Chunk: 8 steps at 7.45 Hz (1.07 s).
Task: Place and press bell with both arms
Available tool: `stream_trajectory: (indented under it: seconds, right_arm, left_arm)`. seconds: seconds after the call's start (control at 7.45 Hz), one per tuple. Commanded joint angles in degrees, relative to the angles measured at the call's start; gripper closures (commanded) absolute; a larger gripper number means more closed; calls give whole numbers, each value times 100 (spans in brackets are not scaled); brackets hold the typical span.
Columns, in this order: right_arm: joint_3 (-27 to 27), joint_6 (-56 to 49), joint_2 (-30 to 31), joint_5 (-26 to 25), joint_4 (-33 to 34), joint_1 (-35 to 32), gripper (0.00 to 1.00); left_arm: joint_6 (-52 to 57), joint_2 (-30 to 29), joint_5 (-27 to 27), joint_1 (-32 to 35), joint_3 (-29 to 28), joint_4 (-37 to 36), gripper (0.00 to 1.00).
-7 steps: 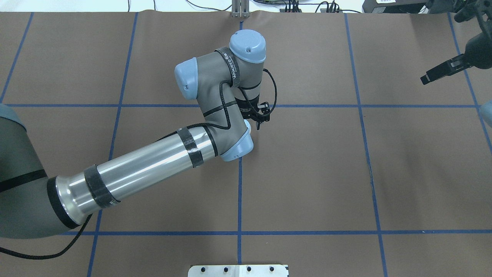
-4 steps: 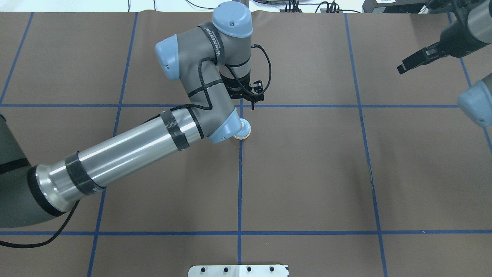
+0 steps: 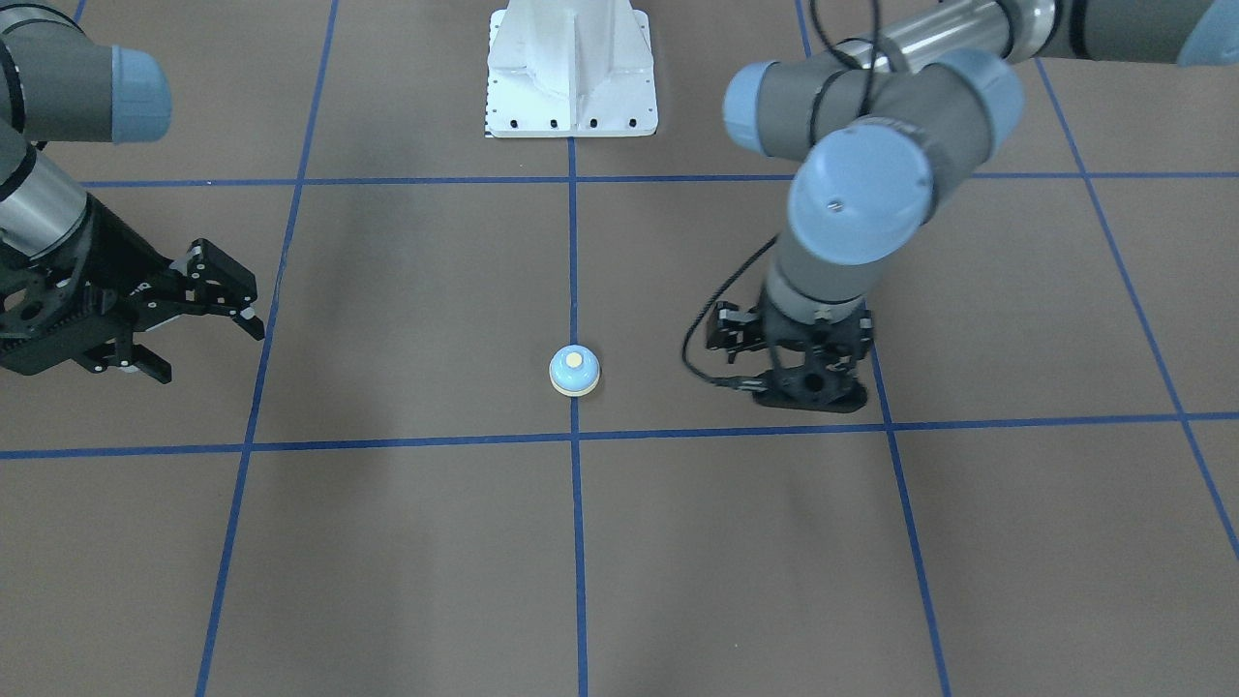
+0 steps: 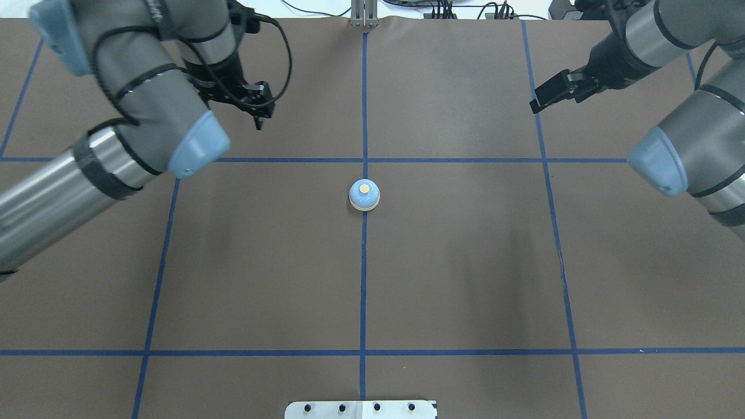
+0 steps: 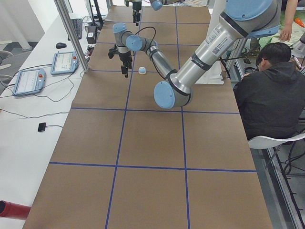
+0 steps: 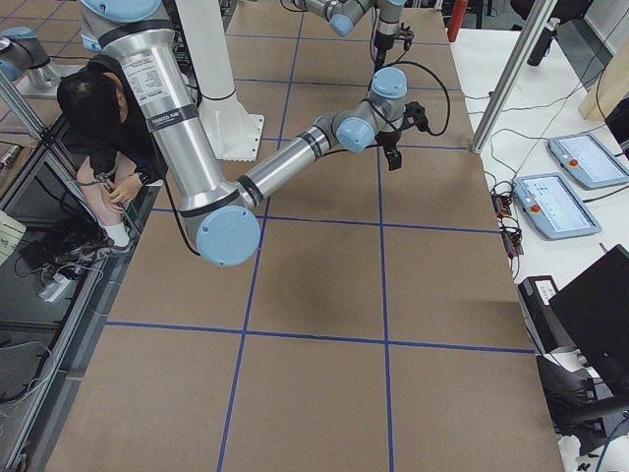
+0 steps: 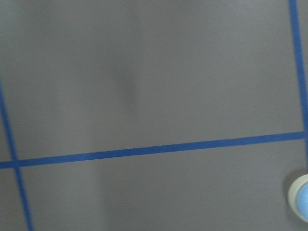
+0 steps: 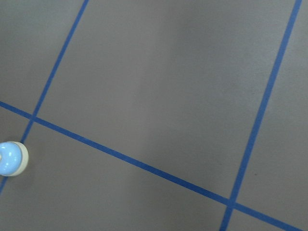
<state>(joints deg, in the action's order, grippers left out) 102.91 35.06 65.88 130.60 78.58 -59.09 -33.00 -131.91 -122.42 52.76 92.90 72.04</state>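
Note:
The light-blue bell with its cream button stands upright on the centre blue line of the brown table mat; it also shows in the front view. Nothing touches it. My left gripper points down at the far left of the bell, well apart from it, empty, and its jaws look open in the front view. My right gripper hovers at the far right, open and empty, with its spread fingers plain in the front view. The bell sits at the frame edge in both wrist views.
Blue tape lines divide the brown mat into squares. The white bolted pedestal stands at the robot's side of the table. Tablets and cables lie along the far edge. A seated person is beside the table.
My left arm has drawn back from the centre to the far left, and the bell it covered now stands bare on the mat. My right gripper has moved in leftward.

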Motion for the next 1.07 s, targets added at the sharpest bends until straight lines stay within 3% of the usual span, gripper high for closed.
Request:
stream_trajectory:
  seconds: [0.0, 0.13, 0.4, 0.94]
  right_arm:
    - [-8, 797, -407, -348, 34, 492, 0]
    - [-43, 974, -731, -690, 417, 817, 0]
    - [-139, 1028, -1592, -1298, 1577, 1336, 0]
    - [-1279, 1897, -2788, -1800, 1625, 2110, 1]
  left_arm:
    - [1649, 1520, 16, 829, 1217, -138, 0]
    - [2353, 2181, 7, 1207, 1596, -103, 0]
    - [2790, 2983, -1, 1797, 1766, -24, 0]
    - [4543, 4566, -98, 3140, 1618, 1031, 0]
